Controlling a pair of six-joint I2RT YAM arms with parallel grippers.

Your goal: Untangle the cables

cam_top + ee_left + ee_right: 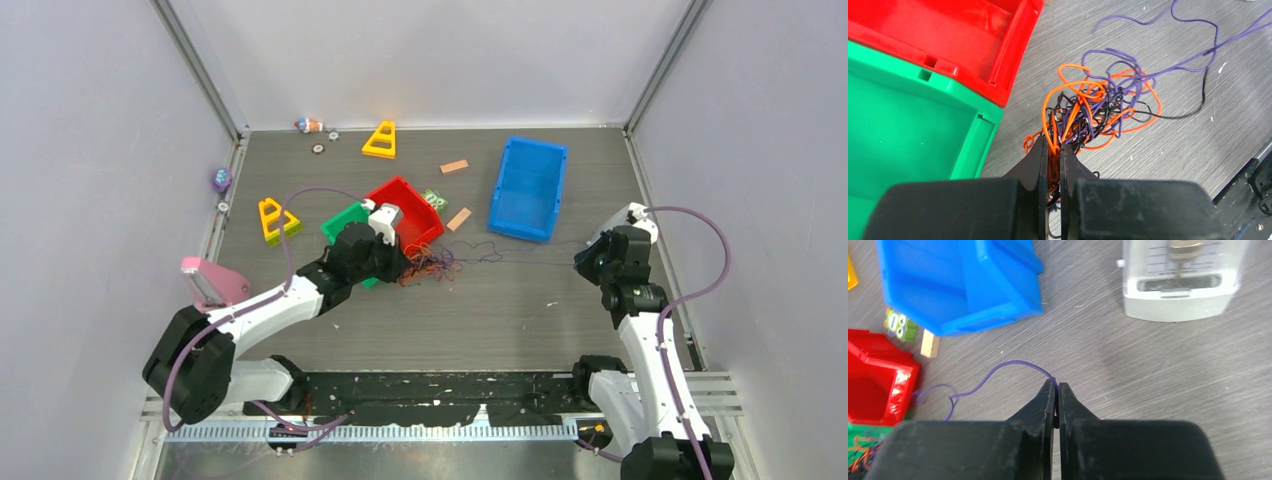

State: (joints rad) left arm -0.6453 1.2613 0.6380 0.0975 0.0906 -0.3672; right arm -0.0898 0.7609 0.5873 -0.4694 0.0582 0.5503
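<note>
Seen from above, the cables are lying tangled on the table, at three o'clock from the left pincer, beside the red bin and green bin.

At the left wrist, orange strands are being pinched by that pincer, with the tangle at one o'clock.

At the right wrist, a purple strand is being pinched by the right pincer, with the blue bin at eleven o'clock.

White links, black joints, mauve hoses, seemingly scuffed black pincer fingers.

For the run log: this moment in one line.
left fingers: shut on cable tangle | right fingers: shut on purple cable | task: unfinished
</note>
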